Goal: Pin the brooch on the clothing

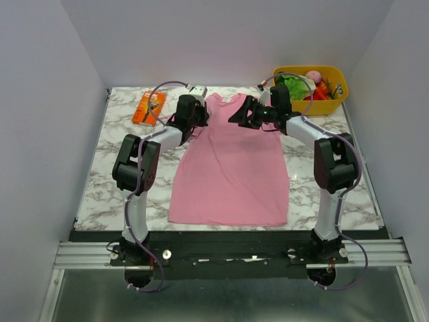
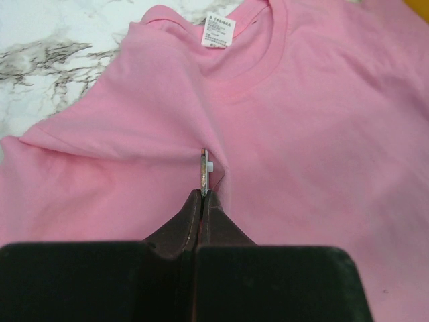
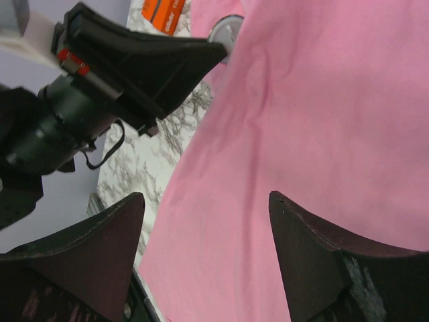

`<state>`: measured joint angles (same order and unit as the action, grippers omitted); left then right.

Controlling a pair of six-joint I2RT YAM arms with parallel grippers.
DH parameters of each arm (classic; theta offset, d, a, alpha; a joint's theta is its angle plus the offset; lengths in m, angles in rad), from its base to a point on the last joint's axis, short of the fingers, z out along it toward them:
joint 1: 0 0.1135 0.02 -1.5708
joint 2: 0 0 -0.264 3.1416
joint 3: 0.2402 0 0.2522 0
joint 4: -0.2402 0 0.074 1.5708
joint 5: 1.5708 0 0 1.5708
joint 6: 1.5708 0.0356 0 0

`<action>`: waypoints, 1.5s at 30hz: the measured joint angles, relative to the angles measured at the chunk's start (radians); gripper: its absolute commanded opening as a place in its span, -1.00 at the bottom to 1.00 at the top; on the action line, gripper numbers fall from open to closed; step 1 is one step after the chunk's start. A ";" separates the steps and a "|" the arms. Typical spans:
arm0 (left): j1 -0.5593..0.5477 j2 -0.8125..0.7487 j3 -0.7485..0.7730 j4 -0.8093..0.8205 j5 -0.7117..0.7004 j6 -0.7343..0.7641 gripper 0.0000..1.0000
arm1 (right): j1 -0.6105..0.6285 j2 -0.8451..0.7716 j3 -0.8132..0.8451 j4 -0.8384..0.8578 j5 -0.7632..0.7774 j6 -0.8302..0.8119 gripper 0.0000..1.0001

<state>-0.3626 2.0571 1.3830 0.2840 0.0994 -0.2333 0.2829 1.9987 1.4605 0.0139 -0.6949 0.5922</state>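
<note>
1. Left arm [image 1: 137,164] stretches far; left gripper [image 2: 202,194] is clamped tight on the brooch [image 2: 205,171], held edge-on against the pink T-shirt [image 2: 301,134], left below its collar.
2. Right gripper [image 3: 205,197] is poised over the shirt just beside, jaws spread wide, holding nothing.

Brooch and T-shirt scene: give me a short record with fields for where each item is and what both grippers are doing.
clothing: pink T-shirt spread out on the marble table, white neck label showing
brooch: brooch held edge-on against the T-shirt's upper chest
left gripper: left gripper shut on the brooch
right gripper: right gripper open above the T-shirt, holding nothing
other items: orange package at the table's far left; yellow bin at the far right
</note>
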 measured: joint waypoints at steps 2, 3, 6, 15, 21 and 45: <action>0.010 -0.006 -0.014 0.033 0.040 -0.010 -1.00 | 0.007 0.045 0.036 -0.001 0.000 0.016 0.57; 0.014 -0.007 -0.020 0.049 0.063 -0.016 -1.00 | 0.012 0.066 0.055 0.000 0.000 0.023 0.56; 0.027 -0.010 -0.040 0.101 0.131 -0.031 -1.00 | 0.020 0.135 0.131 -0.002 0.001 0.048 0.51; 0.056 -0.013 -0.089 0.217 0.277 -0.078 -1.00 | 0.051 0.312 0.383 0.003 0.001 0.129 0.34; 0.065 -0.027 -0.128 0.294 0.343 -0.110 -1.00 | 0.057 0.387 0.485 -0.009 0.003 0.153 0.11; 0.086 -0.035 -0.165 0.377 0.418 -0.175 -1.00 | 0.049 0.390 0.409 0.082 0.009 0.217 -0.06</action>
<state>-0.2768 2.0220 1.2182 0.6609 0.5171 -0.4084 0.3317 2.3890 1.8698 0.0963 -0.6861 0.8089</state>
